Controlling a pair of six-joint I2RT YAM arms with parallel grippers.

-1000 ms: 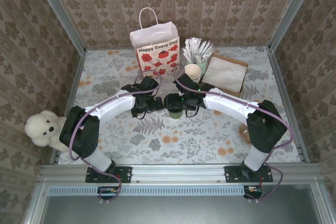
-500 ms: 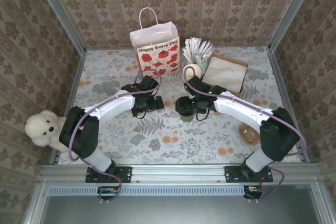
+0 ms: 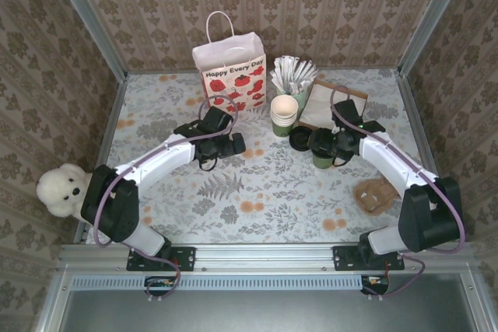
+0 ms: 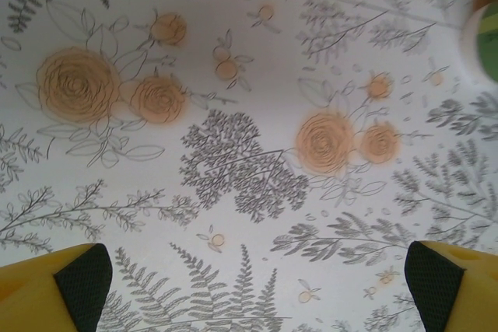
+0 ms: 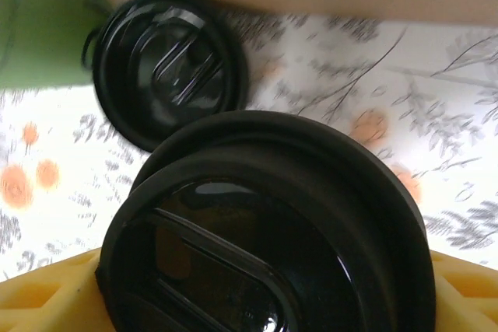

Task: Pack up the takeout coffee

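My left gripper (image 3: 231,145) hangs over the middle of the table (image 3: 264,192), its jaws released wide with nothing between them. More to the right, a loose black lid (image 3: 299,139) lies flat on the table. Just beside it my right gripper (image 3: 322,145) is grasping the takeout coffee (image 5: 272,223) by its sides, in the right half, nearer to the far edge

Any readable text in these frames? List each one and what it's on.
"Happy Every Day": printed on the white paper bag, above its red flowers.
On the takeout coffee lid and the loose black lid: raised ridges only, no letters readable.
On the stack of green cups: no print can be made out.
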